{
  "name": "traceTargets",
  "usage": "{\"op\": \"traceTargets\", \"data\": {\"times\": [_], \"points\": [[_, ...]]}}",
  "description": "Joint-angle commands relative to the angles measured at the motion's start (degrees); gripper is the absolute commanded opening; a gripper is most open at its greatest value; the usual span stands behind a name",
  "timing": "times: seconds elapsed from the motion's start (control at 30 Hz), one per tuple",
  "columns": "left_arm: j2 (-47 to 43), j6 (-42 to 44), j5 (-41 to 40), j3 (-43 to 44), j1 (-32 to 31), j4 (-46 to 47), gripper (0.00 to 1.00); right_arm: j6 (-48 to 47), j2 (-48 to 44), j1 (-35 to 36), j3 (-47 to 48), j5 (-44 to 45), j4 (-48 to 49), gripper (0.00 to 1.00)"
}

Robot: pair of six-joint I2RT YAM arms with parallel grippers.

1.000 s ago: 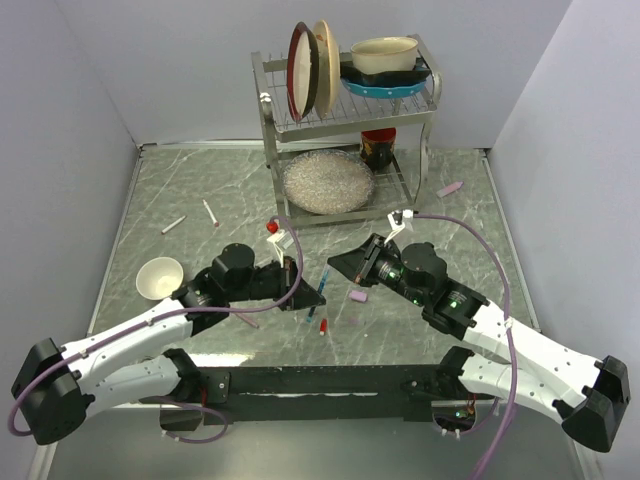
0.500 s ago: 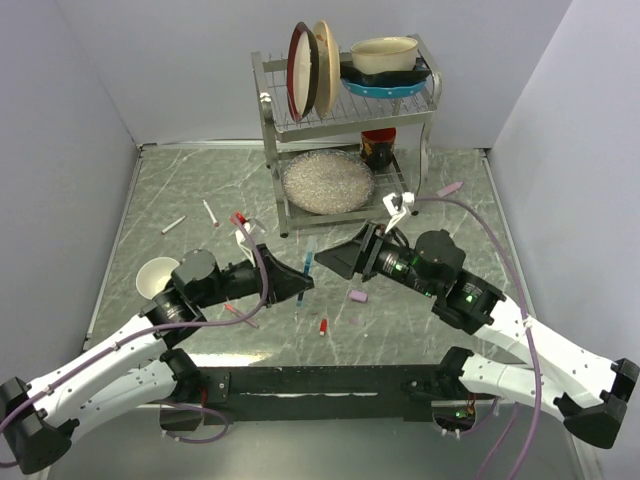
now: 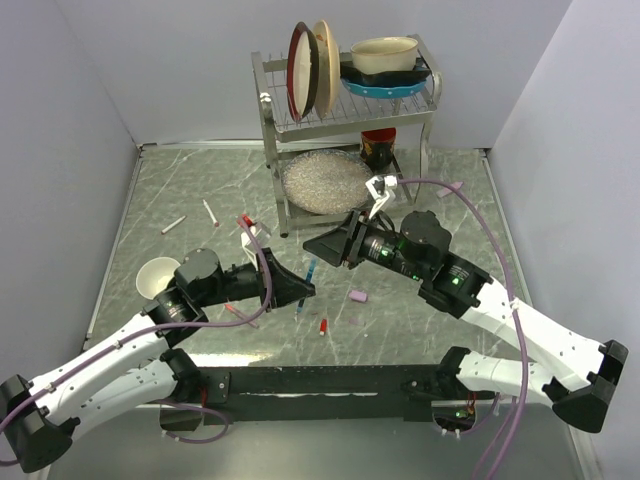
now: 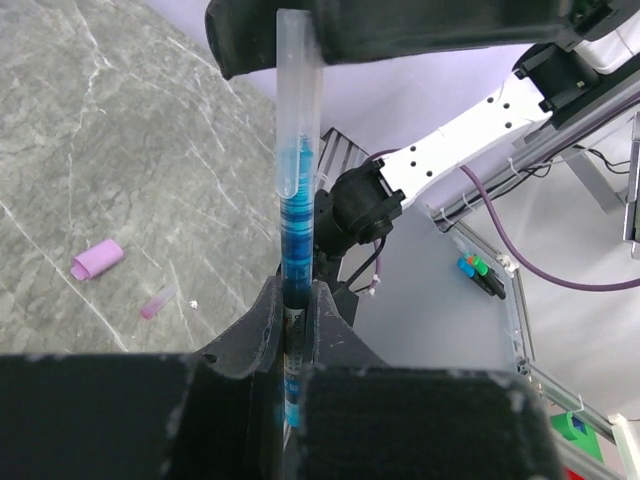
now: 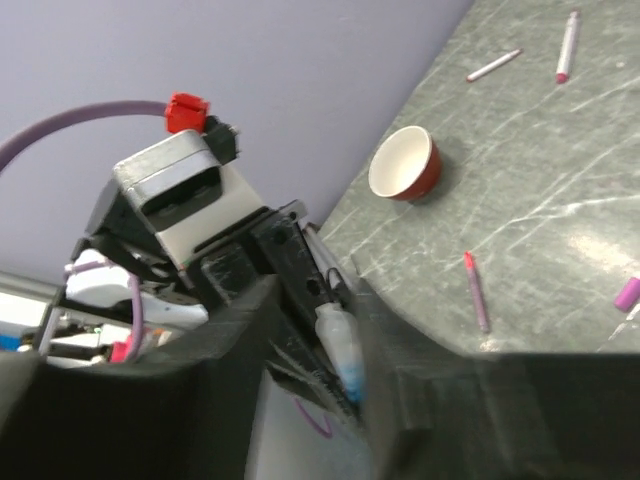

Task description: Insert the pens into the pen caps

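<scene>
A dark blue pen (image 3: pixel 310 270) with a clear cap (image 4: pixel 297 100) on its upper end hangs above the table between both grippers. My left gripper (image 3: pixel 302 290) is shut on its lower barrel (image 4: pixel 293 200), which stands upright between the jaws (image 4: pixel 295 295). My right gripper (image 3: pixel 318 245) faces it from the right. In the right wrist view the clear cap (image 5: pixel 338 350) lies between the right gripper's (image 5: pixel 315 290) jaws, close to one finger with a gap to the other. A pale pink cap (image 3: pixel 357 296) and a red-tipped pen (image 3: pixel 322 326) lie on the table below.
A reddish-pink pen (image 3: pixel 240 315) lies near the left arm. Two white pens (image 3: pixel 173 225) (image 3: pixel 210 213) lie at the left, beyond a small bowl (image 3: pixel 158 277). A pale pink pen (image 3: pixel 448 188) lies at the far right. A dish rack (image 3: pixel 345 130) with plates stands at the back.
The left arm moved up, raising the blue pen. The right gripper moved leftward over the pen's capped end, and its jaws have parted from the cap.
</scene>
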Motion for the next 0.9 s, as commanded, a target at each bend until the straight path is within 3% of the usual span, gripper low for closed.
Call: {"op": "traceTargets", "data": {"times": [0.0,0.2,0.23,0.53,0.87], "points": [[-0.9,-0.9,0.3,-0.4,0.0,3.1,0.01,-0.2,-0.7,0.7,0.1,-0.3,2.6,0.33],[0.0,-2.1,-1.0,0.3,0.0,5.0,0.01,0.5,-1.4,2.9,-5.7,-1.2,2.9,0.1],[0.7,-2.1,-1.4,0.6,0.0,5.1,0.01,0.5,-1.3,3.3,-6.4,-1.4,4.3,0.0],[4.4,-1.8,-13.3,5.1,0.7,4.7,0.01,3.5,-2.3,6.4,-13.7,-1.5,6.1,0.0],[8.4,-0.8,-14.6,11.0,8.2,4.1,0.01,4.6,-0.6,11.9,-18.0,0.5,5.8,0.0]]}}
